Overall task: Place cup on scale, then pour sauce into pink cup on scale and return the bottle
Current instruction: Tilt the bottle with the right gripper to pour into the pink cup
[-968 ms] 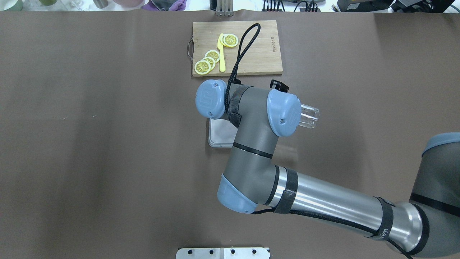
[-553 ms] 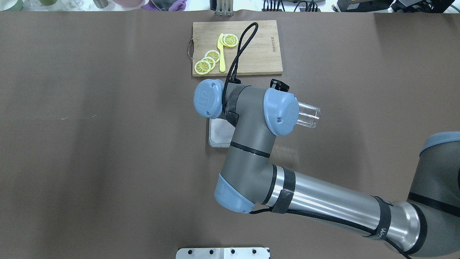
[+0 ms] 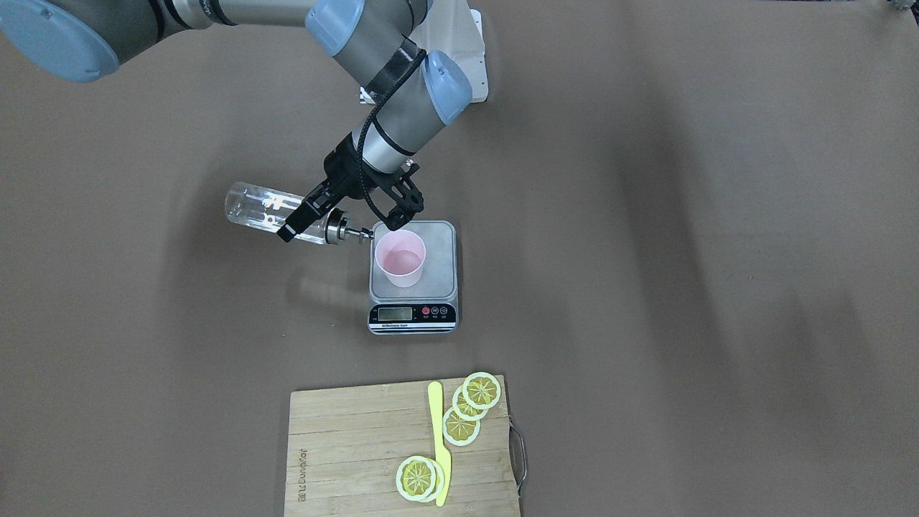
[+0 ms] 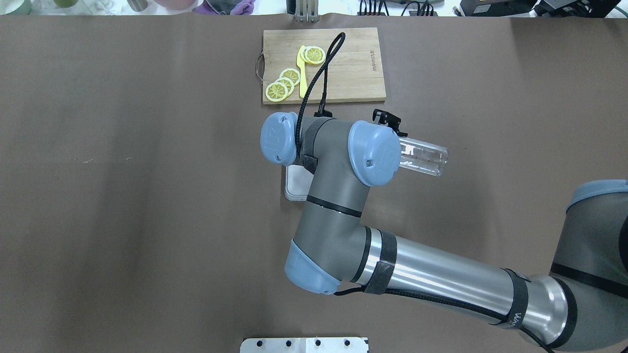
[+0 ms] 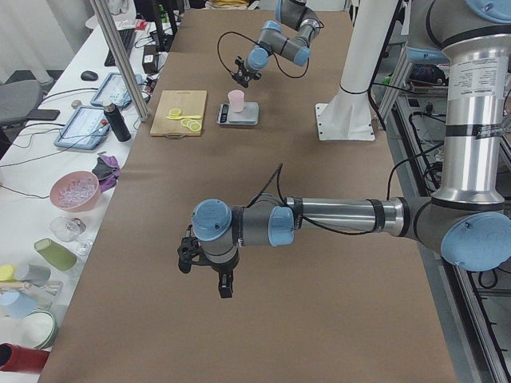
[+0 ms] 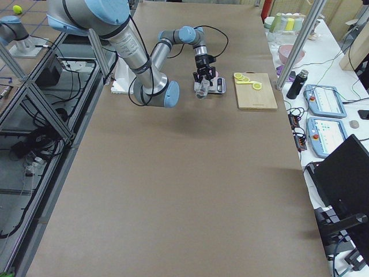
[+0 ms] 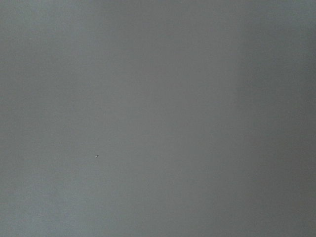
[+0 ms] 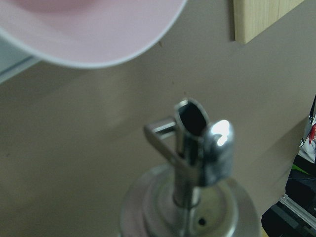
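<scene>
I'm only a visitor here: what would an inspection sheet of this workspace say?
Surface: brown-covered table, no spills seen.
Job's things: pink cup stands on the scale; bottle tipped near level, spout beside the cup's rim.
Clutter: cutting board with lemon slices and yellow knife.
Grippers: right gripper shut on the bottle; left gripper hovers above the table, empty, open or shut unclear.
Cables: black cable looped at the right wrist.
Surroundings: side bench with pink bowl, tablets; no people seen.

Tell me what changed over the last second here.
The right arm's wrist shifted toward the robot's left, and the bottle in the right gripper swung out: more of its glass shows and its base reaches farther right. It is still gripped. The scale, cutting board and lemon slices stayed put.
</scene>
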